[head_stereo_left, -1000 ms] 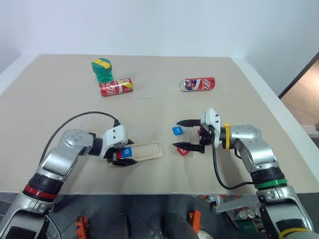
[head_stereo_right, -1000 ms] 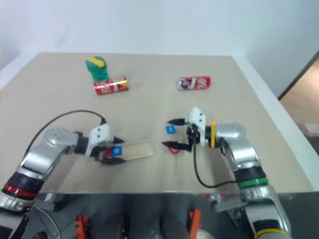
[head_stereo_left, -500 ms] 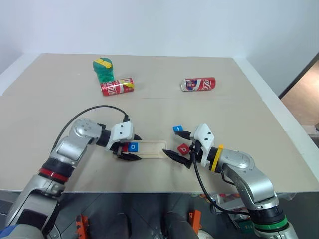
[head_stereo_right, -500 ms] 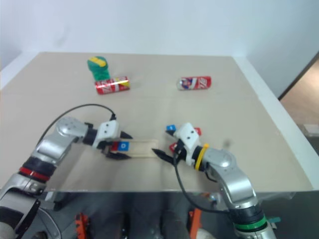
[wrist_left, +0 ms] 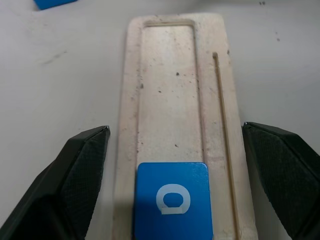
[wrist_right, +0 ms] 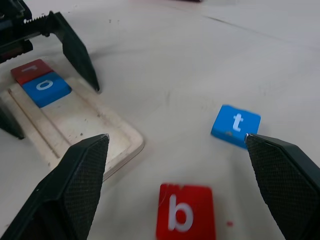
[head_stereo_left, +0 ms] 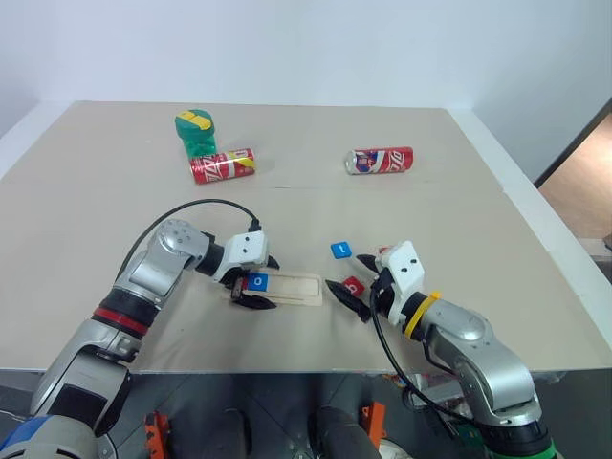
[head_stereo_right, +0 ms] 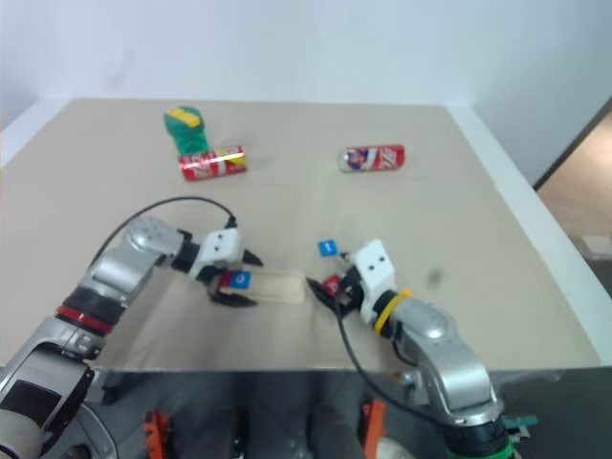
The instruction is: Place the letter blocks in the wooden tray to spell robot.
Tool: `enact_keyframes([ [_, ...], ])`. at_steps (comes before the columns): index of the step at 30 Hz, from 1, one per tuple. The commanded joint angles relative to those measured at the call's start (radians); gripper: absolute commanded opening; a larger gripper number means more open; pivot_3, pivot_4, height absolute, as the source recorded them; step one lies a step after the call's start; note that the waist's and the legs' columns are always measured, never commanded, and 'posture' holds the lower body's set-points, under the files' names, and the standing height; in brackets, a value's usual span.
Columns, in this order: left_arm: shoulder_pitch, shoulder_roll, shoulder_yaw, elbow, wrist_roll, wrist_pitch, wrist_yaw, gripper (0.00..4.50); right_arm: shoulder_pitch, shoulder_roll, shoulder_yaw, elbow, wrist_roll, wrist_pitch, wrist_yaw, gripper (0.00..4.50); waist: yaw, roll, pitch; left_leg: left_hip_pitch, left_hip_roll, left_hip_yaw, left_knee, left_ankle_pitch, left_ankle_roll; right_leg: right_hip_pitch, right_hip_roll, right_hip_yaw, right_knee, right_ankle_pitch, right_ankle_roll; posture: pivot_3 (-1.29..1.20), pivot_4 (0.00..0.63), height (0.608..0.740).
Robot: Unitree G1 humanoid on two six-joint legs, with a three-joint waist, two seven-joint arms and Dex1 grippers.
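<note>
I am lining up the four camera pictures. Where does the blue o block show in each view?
Left eye view: blue o block lies in the wooden tray, at its end between the open left gripper fingers.
Right eye view: same place.
Left wrist view: low centre, in the slot.
Right wrist view: beside the red r block, at.
Shared landmark: the wooden tray.
</note>
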Motion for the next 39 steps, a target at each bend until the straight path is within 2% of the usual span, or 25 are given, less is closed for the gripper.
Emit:
enact_keyframes([
  [1,-0.022,0.033,0.077,-0.089,-0.059,0.033,0.000,4.48,0.025,-0.009,-0.020,-0.070,0.013,0.019,-0.015,4.50,0.000,0.000,0.000,0.000,0.000,0.000,0.000,0.000,0.000,0.000,0.000,0.000,0.000,0.000,0.000,0.00,0.150,0.740],
  [4,0.012,0.052,0.160,-0.186,-0.168,0.130,-0.001,4.48,0.056,-0.009,-0.019,-0.079,0.011,0.029,-0.024,4.50,-0.001,0.000,0.000,0.000,0.001,0.000,0.000,0.000,0.000,0.000,0.000,0.000,0.000,0.000,0.000,0.00,0.150,0.740],
  [8,0.151,0.056,0.269,-0.372,-0.303,0.241,0.061,4.48,0.080,0.008,-0.011,-0.052,-0.013,0.018,-0.062,4.50,-0.004,0.001,-0.001,0.000,0.001,0.000,-0.001,0.000,0.000,-0.001,0.000,0.000,0.000,0.000,0.000,0.00,0.150,0.740],
  [12,0.328,0.043,0.306,-0.530,-0.314,0.259,0.192,4.48,0.069,0.050,-0.006,-0.017,-0.037,0.027,-0.126,4.50,-0.001,0.001,-0.001,0.000,0.001,0.000,0.000,0.000,0.000,0.000,0.000,0.000,0.000,0.000,-0.001,0.00,0.150,0.740],
  [13,0.360,0.041,0.307,-0.557,-0.311,0.261,0.218,4.50,0.065,0.060,-0.002,-0.014,-0.040,0.031,-0.137,3.98,-0.001,0.001,-0.001,0.000,0.002,0.000,0.000,0.000,0.000,0.000,0.000,0.000,0.001,0.000,-0.001,0.00,0.150,0.740],
  [15,0.423,0.039,0.307,-0.613,-0.311,0.272,0.266,4.50,0.056,0.079,0.013,-0.011,-0.054,0.040,-0.161,3.42,-0.001,0.001,-0.001,0.001,0.002,0.000,0.000,0.001,0.000,0.000,0.000,0.000,0.001,0.001,-0.001,0.00,0.150,0.740],
  [18,0.492,0.024,0.316,-0.681,-0.316,0.307,0.359,4.50,0.067,0.103,0.033,-0.030,-0.070,0.084,-0.202,2.30,0.000,0.000,-0.001,0.001,0.002,0.000,0.000,0.001,-0.001,0.000,-0.001,0.000,0.000,0.001,-0.002,0.00,0.150,0.740],
  [20,0.523,0.011,0.318,-0.717,-0.312,0.317,0.417,4.50,0.083,0.123,0.034,-0.046,-0.075,0.111,-0.231,1.69,0.000,0.000,-0.002,0.002,0.002,0.001,0.000,0.002,-0.001,0.001,-0.002,0.001,0.000,0.001,-0.002,0.00,0.150,0.740],
  [22,0.542,-0.005,0.317,-0.743,-0.307,0.331,0.473,4.50,0.098,0.161,0.018,-0.079,-0.083,0.168,-0.291,1.26,0.000,-0.001,-0.002,0.002,0.002,0.001,0.000,0.002,-0.001,0.001,-0.002,0.001,0.000,0.001,-0.002,0.00,0.150,0.740],
  [26,0.559,-0.034,0.306,-0.785,-0.316,0.387,0.560,4.50,0.086,0.279,0.012,-0.157,-0.102,0.287,-0.419,1.27,0.000,-0.002,-0.003,0.002,0.003,0.000,0.000,0.002,-0.001,0.001,-0.002,0.000,0.000,0.001,-0.002,0.00,0.150,0.740],
  [29,0.553,-0.039,0.295,-0.795,-0.311,0.407,0.590,4.50,0.078,0.289,0.032,-0.166,-0.116,0.313,-0.436,1.27,-0.001,-0.002,-0.003,0.002,0.002,0.001,0.000,0.002,-0.001,0.001,-0.002,0.001,0.000,0.001,-0.003,0.00,0.150,0.740],
  [35,0.534,-0.032,0.272,-0.794,-0.311,0.399,0.591,4.50,0.068,0.324,-0.007,-0.181,-0.107,0.319,-0.460,1.27,-0.001,-0.002,-0.003,0.003,0.002,0.002,0.000,0.002,-0.001,0.001,-0.002,0.001,0.000,0.000,-0.004,0.00,0.150,0.740],
  [37,0.528,-0.025,0.263,-0.789,-0.310,0.379,0.573,4.50,0.052,0.321,-0.028,-0.207,-0.084,0.340,-0.440,2.28,-0.001,-0.002,-0.003,0.003,0.001,0.002,0.000,0.002,-0.001,0.001,-0.002,0.001,0.000,0.000,-0.004,0.00,0.150,0.740],
  [39,0.524,-0.017,0.253,-0.783,-0.308,0.356,0.548,4.50,0.029,0.278,-0.046,-0.233,-0.067,0.351,-0.399,2.90,-0.001,-0.002,-0.003,0.002,0.002,0.002,0.000,0.002,-0.001,0.001,-0.002,0.001,0.000,0.000,-0.004,0.00,0.150,0.740],
])
